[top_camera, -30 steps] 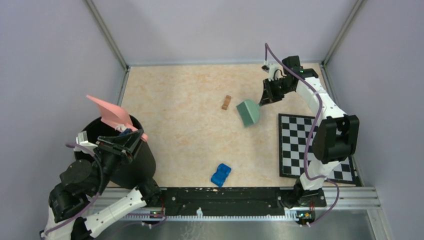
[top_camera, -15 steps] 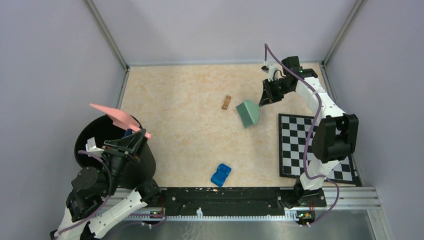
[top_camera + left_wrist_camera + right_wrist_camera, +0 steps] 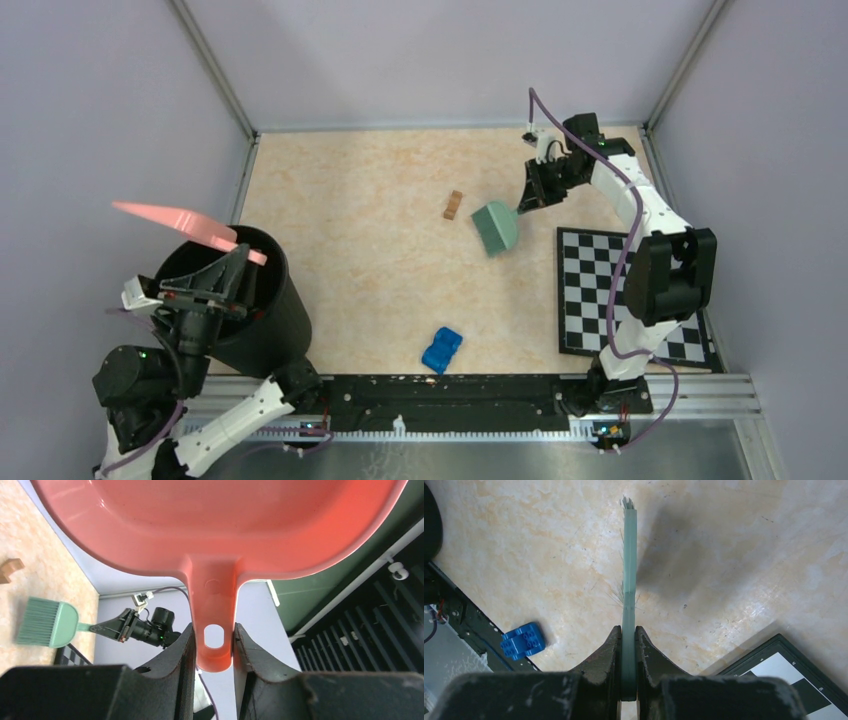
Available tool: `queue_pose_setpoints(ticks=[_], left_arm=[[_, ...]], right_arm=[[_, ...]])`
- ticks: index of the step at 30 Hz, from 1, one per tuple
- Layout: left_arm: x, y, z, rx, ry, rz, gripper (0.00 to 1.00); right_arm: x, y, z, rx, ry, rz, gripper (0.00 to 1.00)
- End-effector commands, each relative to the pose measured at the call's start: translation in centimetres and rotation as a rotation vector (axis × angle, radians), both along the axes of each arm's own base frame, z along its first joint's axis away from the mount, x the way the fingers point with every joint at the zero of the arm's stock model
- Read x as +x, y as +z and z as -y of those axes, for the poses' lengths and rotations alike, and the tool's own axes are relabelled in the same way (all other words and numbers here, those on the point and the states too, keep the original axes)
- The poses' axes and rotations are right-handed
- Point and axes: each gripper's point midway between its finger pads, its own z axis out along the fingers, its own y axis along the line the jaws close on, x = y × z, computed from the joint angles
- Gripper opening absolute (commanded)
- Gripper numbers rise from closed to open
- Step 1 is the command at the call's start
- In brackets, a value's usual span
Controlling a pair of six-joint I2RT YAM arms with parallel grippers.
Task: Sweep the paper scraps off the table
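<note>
My left gripper is shut on the handle of a pink dustpan, held above a black bin at the table's left edge. In the left wrist view the handle sits between my fingers and the pan shows no scraps in it. My right gripper is shut on the handle of a green brush, which is held just above the table, right of its middle. The right wrist view shows the brush edge-on. The paper scraps are out of view.
A small brown block lies left of the brush. A bright blue blocky toy sits near the front edge. A black-and-white chequered board lies at the right. Pale lilac walls and a metal frame surround the table.
My left arm has swung the dustpan leftward and upward over the bin, with the pan still tipped up on its edge. The right arm and brush have not moved.
</note>
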Motion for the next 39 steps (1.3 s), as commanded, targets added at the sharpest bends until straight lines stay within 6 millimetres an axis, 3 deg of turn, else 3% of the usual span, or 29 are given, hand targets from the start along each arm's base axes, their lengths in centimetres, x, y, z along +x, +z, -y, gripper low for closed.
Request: queue_pose_setpoints(ticks=[1,5,8,16,18,23,29,39], left_arm=[[1.5,-1.0,1.8,0.199,0.025,-0.054,0.00],[2.3,0.3,2.6,0.425,0.057,-0.012,0.00],[3.2,0.8,4.6,0.625,0.030,-0.008,0.00],[6.9,-0.7,13.7,1.181,-0.154,0.086,0.00],[8.4,-3.1,16.3,1.320,-0.229,0.051,0.00],[10.2,-7.9,19.3,1.559,-0.351,0.001,0.00],[11.0,-13.7,19.5,1.767,-0.453,-0.142,0.00],[9.2,-28.3,19.6,1.952,-0.797,-0.497,0.00]], right_arm=[[0.3,0.9,-0.6,0.028,0.011,0.029,0.00],[0.2,1.0,-0.5,0.026,0.012,0.026,0.00],[-0.1,1.2,-0.4,0.023,0.012,0.028,0.00],[-0.5,1.8,-0.1,0.011,0.001,0.037,0.00],[-0.7,2.0,0.0,0.005,-0.002,0.041,0.00],[-1.3,2.4,0.4,-0.014,-0.009,0.048,0.00],[-2.1,2.6,1.0,-0.041,-0.017,0.044,0.00],[-2.9,2.9,1.6,-0.061,-0.045,0.066,0.00]])
